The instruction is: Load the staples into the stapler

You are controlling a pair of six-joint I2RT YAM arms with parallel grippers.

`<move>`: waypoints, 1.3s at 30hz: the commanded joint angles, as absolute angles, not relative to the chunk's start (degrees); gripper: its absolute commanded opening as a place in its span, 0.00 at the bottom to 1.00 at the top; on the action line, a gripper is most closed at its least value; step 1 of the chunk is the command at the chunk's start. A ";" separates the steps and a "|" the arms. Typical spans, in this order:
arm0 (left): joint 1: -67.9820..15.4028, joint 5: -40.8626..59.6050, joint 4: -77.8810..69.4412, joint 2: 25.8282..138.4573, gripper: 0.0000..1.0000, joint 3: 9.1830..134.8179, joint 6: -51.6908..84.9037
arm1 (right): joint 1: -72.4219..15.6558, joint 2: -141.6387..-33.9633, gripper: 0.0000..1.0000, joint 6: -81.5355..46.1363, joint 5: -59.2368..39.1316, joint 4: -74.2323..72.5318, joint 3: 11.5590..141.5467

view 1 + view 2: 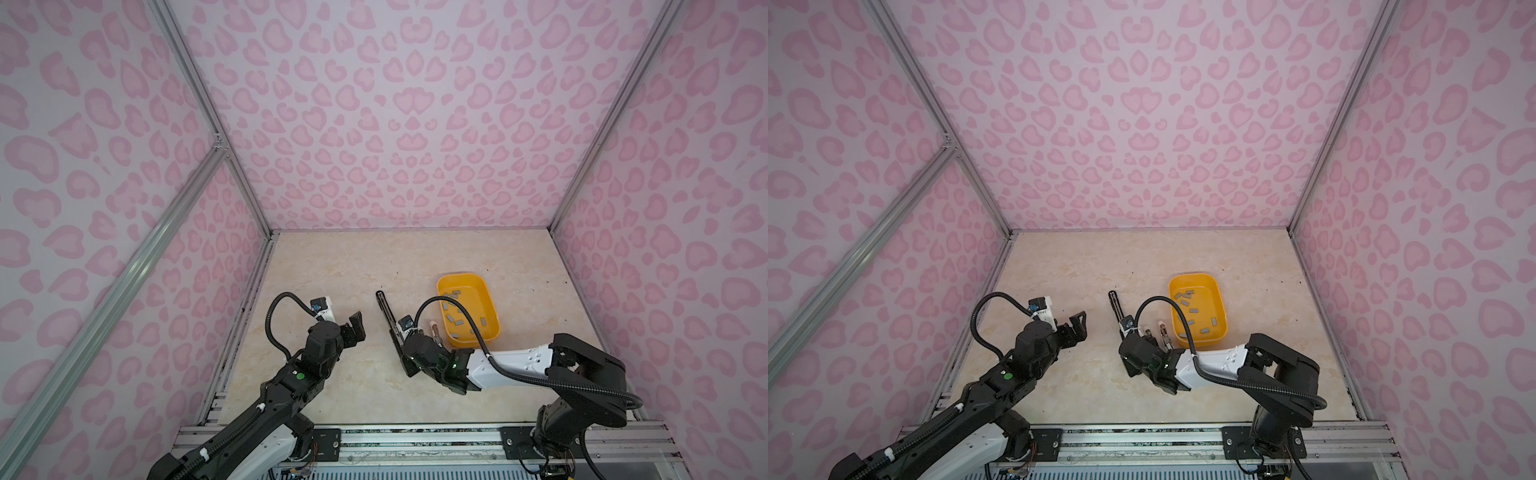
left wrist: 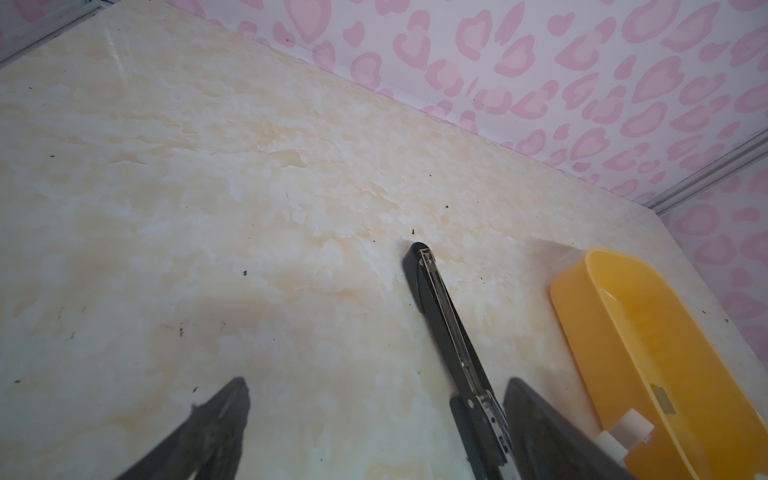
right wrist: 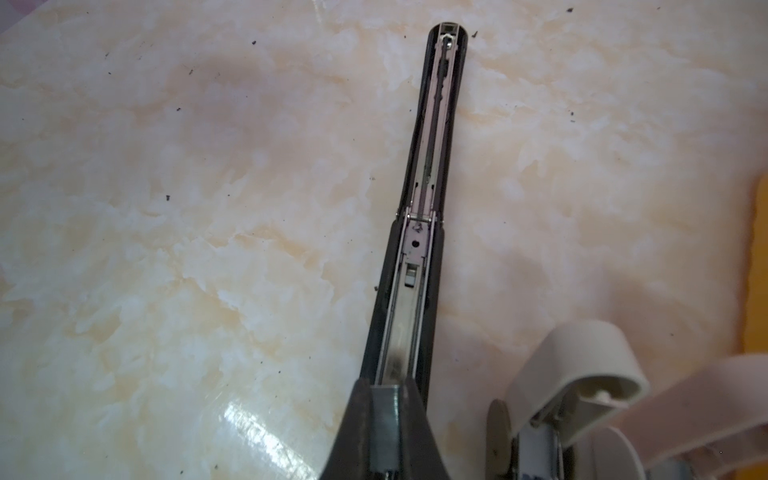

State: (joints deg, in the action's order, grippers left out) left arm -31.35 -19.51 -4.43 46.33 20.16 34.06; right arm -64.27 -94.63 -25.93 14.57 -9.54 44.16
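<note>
held a grey staple strip (image 3: 384, 424) clamped between the closed fingers of the right gripper (image 3: 385, 384), directly over the near end of the black stapler (image 3: 440, 124), laid open flat on the bench (image 1: 374, 257) with its metal channel bared. parked the left gripper (image 1: 355, 328), jaws wide apart and empty, above bare bench to the stapler's left. left the other staples (image 1: 459, 322) loose in the yellow tray (image 1: 457, 275) just to its right. by appearances, mid-step: seating the strip. next called for lowering it square between the rails, releasing, then closing the top.
</note>
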 commanded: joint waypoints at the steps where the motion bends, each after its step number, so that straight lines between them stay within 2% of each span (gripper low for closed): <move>1: -31.37 -19.69 -6.12 46.48 0.97 20.71 34.28 | -64.27 -95.41 0.01 -26.65 14.68 -9.78 44.41; 39: -31.31 -19.61 -5.93 46.89 0.97 20.94 34.45 | -65.92 -92.93 0.00 -29.84 17.75 -6.79 44.55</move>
State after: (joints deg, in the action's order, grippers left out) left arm -31.35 -19.51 -4.40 46.85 20.27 34.09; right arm -65.80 -92.05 -28.91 16.78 -7.29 44.07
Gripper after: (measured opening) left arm 0.968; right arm 0.096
